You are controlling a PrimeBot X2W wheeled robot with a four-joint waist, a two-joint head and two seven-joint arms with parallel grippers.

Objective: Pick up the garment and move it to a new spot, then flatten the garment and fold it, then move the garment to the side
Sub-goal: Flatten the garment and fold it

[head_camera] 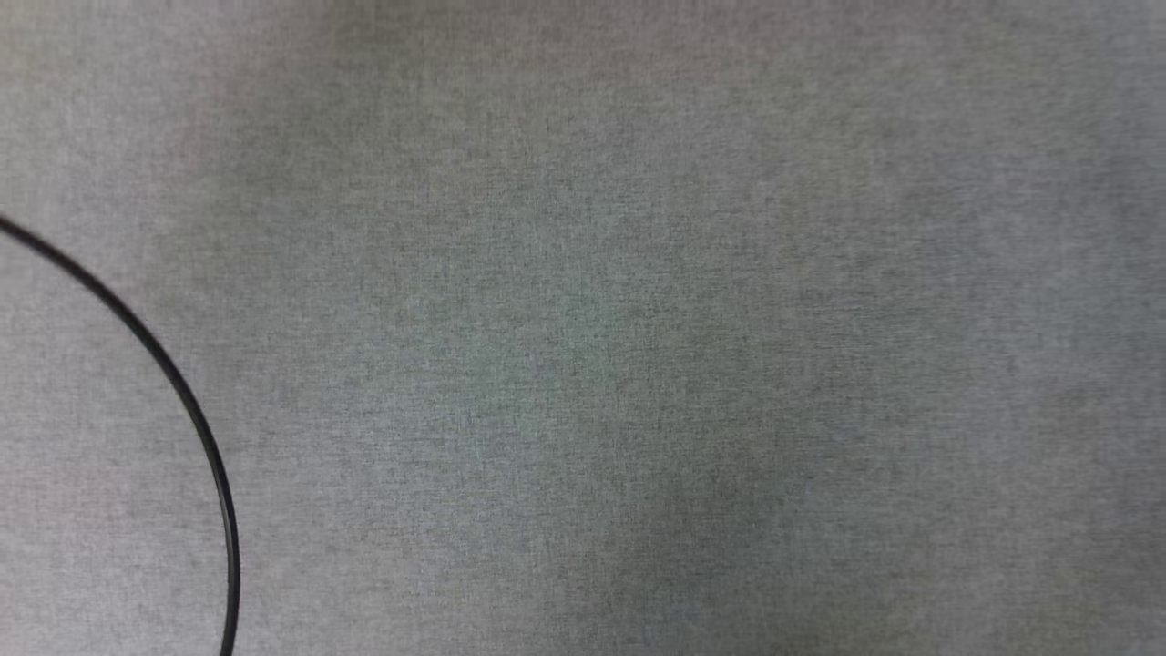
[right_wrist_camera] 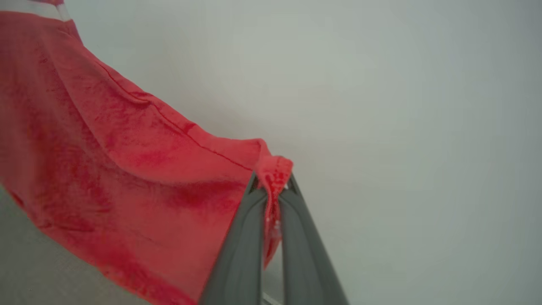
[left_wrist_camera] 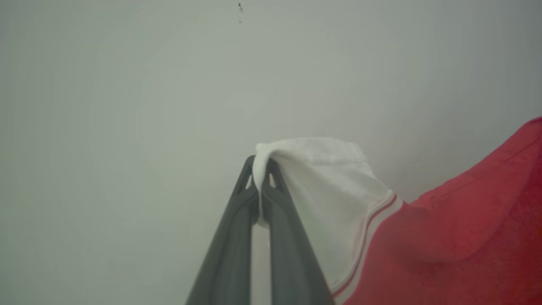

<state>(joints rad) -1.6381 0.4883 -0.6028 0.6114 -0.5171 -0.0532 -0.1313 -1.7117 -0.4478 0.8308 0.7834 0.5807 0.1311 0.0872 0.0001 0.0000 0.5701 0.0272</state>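
The garment [left_wrist_camera: 457, 237] hangs pinched: white sleeve [left_wrist_camera: 330, 190] in left tool [left_wrist_camera: 259, 168], red corner, apparently, in right tool [right_wrist_camera: 273, 183].

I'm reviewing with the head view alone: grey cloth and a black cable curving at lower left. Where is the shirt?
Observer: The left hand is shut on the white sleeve of the shirt, seen in the left wrist view.
Operator: And the other side?
Observer: The right hand is shut on the red hem, which is pinched between its fingers.
Operator: Is the shirt spread flat?
Observer: No. In the right wrist view the red body sags away from the hand in folds.
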